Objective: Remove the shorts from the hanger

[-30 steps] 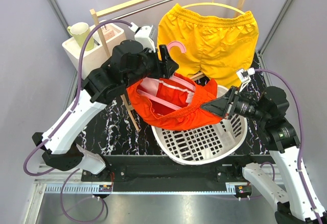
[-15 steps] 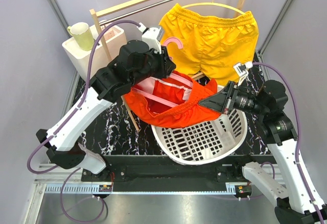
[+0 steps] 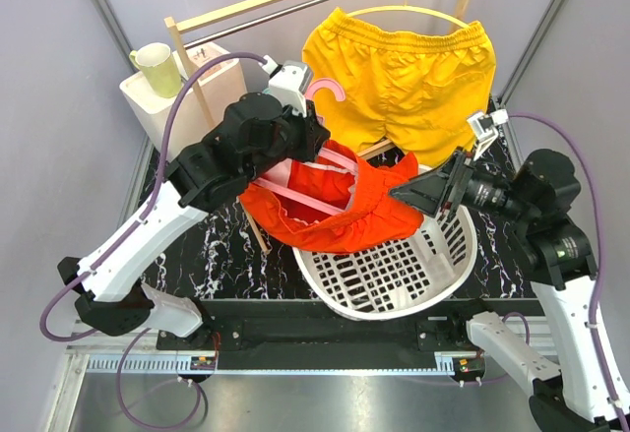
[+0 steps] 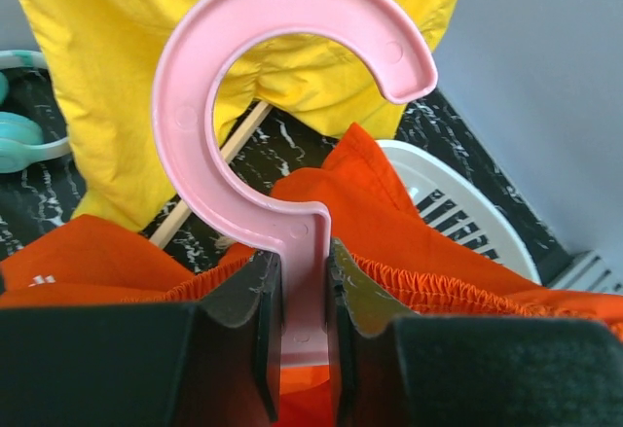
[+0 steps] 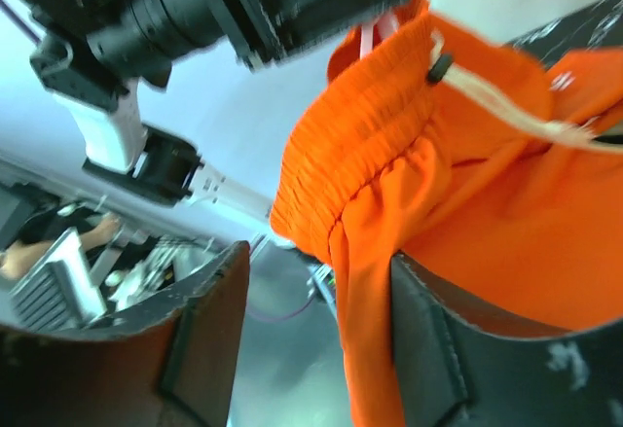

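The left hand (image 4: 297,325) squeezes the pink hanger (image 4: 277,106). The right hand (image 3: 399,192) releases the orange shorts (image 3: 369,220), pulled rightward.

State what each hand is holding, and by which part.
Left hand: pink hanger, by the stem below its hook. Right hand: nothing, releasing the orange shorts' fabric under the waistband.

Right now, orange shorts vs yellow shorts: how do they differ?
The orange shorts sag bunched over the basket, on a pink hanger clamped by the left end effector; the yellow shorts hang flat from the rail, untouched. Orange shows a drawstring; yellow doesn't. Both have elastic waistbands.
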Tool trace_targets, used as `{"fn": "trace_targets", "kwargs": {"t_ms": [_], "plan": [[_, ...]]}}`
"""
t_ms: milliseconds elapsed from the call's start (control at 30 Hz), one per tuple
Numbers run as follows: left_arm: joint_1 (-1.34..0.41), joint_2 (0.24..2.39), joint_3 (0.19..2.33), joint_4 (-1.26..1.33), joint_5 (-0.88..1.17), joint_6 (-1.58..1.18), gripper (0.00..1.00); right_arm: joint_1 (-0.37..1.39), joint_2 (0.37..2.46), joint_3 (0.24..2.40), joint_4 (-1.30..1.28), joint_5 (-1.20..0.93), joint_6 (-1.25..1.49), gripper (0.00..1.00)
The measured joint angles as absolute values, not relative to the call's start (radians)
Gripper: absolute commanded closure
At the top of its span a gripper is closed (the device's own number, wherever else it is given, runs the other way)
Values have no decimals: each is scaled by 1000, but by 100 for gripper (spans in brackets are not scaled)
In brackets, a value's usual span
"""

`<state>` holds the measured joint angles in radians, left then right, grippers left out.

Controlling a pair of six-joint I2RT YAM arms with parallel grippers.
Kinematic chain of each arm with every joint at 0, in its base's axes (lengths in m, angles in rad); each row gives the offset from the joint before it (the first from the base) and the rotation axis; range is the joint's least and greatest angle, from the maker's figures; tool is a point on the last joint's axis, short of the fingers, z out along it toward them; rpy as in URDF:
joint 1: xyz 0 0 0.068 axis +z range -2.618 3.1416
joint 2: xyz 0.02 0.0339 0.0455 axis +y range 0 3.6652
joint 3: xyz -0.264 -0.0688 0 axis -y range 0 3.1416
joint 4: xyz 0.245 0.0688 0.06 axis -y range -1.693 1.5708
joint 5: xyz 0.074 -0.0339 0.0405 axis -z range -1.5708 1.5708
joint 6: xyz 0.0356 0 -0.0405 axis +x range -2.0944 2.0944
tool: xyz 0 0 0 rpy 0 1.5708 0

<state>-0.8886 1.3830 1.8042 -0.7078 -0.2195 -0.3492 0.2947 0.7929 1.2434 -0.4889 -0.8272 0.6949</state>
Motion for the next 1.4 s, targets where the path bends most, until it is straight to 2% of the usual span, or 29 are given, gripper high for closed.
{"fn": "trace_targets", "kwargs": {"t_ms": [167, 467, 1100, 1200, 1233, 1400], "plan": [[-920, 1383, 1798, -700, -313, -290, 100, 295, 856, 1409, -629, -712, 588, 37], [-940, 1454, 1917, -672, -445, -123, 100, 294, 1072, 1694, -864, -528, 362, 34], [-941, 1606, 1977, -545, -607, -7, 100, 323, 1257, 1812, -910, -604, 193, 29], [-941, 1612, 1978, -544, -618, -8, 100, 355, 1277, 1813, -907, -594, 180, 13], [-941, 1615, 1981, -544, -623, -8, 100, 368, 1285, 1811, -903, -585, 176, 12], [-945, 1630, 2000, -545, -651, -3, 100, 424, 1306, 1785, -865, -482, 152, 22]]}}
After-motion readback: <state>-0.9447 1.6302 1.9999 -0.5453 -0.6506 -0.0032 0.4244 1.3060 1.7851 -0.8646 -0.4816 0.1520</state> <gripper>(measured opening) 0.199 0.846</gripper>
